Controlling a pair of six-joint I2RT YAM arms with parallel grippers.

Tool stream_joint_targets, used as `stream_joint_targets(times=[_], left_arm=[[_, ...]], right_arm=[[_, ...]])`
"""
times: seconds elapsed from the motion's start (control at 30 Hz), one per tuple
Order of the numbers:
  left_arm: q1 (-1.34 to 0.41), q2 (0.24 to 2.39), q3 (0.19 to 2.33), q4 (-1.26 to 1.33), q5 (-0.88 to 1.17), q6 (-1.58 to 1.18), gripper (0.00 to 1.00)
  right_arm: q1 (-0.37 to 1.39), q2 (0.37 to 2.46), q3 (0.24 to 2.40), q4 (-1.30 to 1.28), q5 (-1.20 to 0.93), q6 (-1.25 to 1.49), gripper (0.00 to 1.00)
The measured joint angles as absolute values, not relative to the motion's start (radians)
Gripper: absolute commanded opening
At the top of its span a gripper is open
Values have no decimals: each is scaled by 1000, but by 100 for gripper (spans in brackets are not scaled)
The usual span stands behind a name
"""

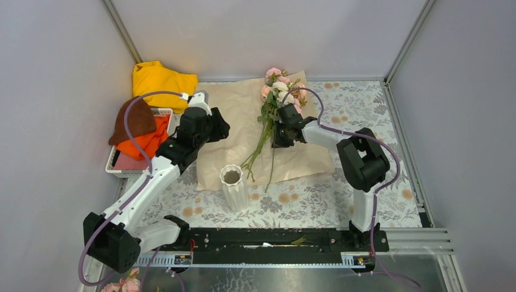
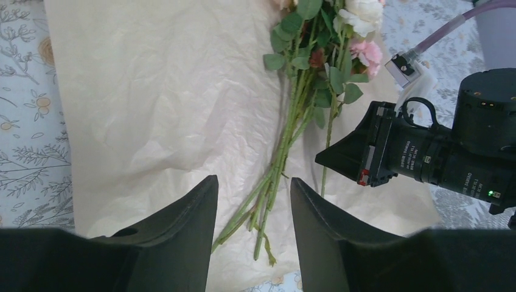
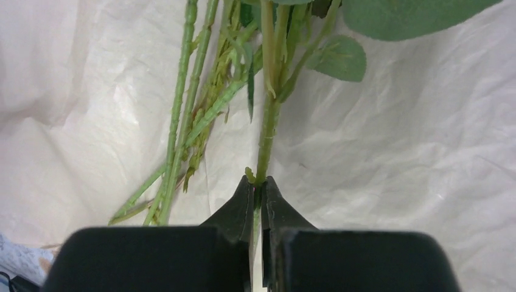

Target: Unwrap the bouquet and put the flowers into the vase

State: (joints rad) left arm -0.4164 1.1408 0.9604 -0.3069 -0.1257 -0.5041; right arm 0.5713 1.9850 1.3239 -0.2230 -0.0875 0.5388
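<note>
While the right tool [image 3: 257,185] pinches down tight on one green stem [image 3: 266,134], the rest of the flowers [image 1: 271,112] lie fanned on the spread kraft paper [image 1: 234,115], blooms toward the far wall. Left tool [image 2: 252,188] hangs above that paper just beside the stems, jaws roughly half apart, gripping nothing. Vase [image 1: 233,187] stands upright at the paper's near edge on the floral counter [image 1: 365,103], just beside the stem ends.
</note>
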Motion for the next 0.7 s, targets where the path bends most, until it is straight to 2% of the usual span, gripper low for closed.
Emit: stream_joint_targets(times=[0.2,0.43,0.7], left_arm=[[-432,1059,960,-306,-65,-503,59],[-432,1020,960,-247,163,-504,62],[-449,1069,894,-47,389,-575,68]], right_arm=[[571,1816,1230,-210,-86,505,0],[572,1514,1130,-170,-108,424,0],[577,1279,1105,-105,-366,377,0]])
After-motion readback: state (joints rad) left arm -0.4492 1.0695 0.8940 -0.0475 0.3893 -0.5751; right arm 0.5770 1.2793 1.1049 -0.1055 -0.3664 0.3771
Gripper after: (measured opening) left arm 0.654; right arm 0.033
